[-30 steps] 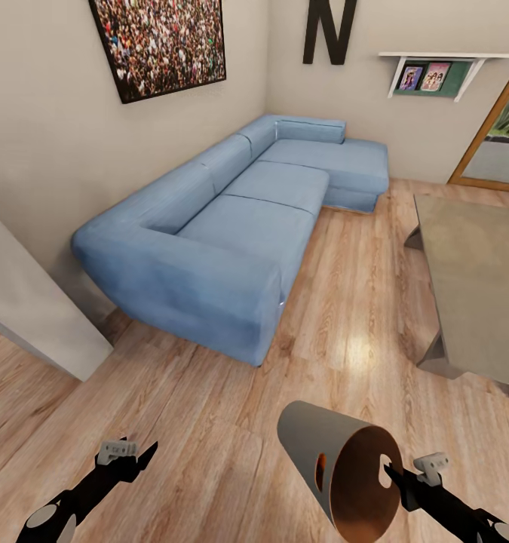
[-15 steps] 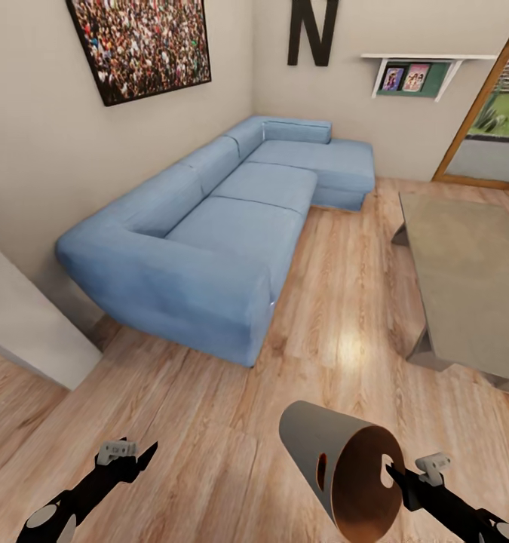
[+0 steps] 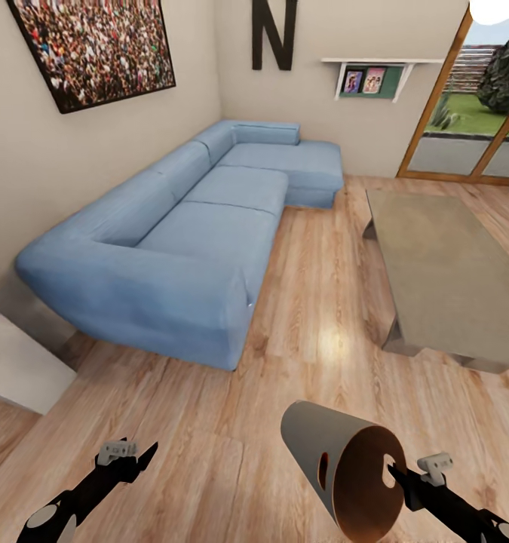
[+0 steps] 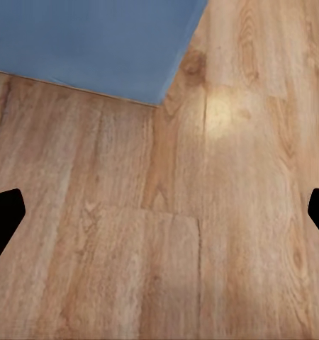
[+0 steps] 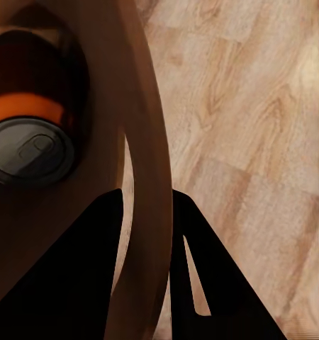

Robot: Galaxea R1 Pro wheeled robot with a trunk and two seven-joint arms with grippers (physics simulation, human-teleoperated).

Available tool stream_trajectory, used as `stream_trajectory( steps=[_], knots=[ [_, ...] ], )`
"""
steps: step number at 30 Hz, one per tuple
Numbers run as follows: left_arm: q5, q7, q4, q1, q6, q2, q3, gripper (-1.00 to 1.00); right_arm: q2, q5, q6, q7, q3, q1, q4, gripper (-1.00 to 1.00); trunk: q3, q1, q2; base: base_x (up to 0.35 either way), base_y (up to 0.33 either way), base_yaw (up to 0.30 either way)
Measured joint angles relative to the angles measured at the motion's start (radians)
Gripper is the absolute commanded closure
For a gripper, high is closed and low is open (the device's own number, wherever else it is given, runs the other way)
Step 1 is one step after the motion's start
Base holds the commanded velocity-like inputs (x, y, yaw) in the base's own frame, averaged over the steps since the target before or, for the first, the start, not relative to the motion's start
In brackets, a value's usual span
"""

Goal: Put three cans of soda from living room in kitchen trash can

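Sofa (image 3: pixel 179 241) shifted left; wrist reveals orange can (image 5: pixel 28 138) inside bin (image 3: pixel 322 452).

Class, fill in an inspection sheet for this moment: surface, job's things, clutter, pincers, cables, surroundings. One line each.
Surface: light wood-plank floor, with a bright glare patch.
Job's things: trash can carried tilted, its mouth facing the camera; an orange soda can lies inside it.
Clutter: nothing seen.
Pincers: right pincer clamped on the trash can's rim; left pincer open, holding nothing, over the floor.
Cables: nothing seen.
Surroundings: blue corner sofa, low grey table, crowd picture, letter N, wall shelf, glass door.
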Motion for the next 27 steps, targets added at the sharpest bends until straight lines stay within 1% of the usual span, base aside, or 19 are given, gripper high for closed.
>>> stream_trajectory(
  steps=[27],
  knots=[
    [-0.005, 0.0, 0.014, 0.0, 0.0, 0.001, -0.002, -1.0, -0.002, 0.0, 0.008, -0.01, -0.004, -0.004, -0.002, 1.0, 0.019, 0.0, 0.0, 0.0, 0.0, -0.234]
  ],
)
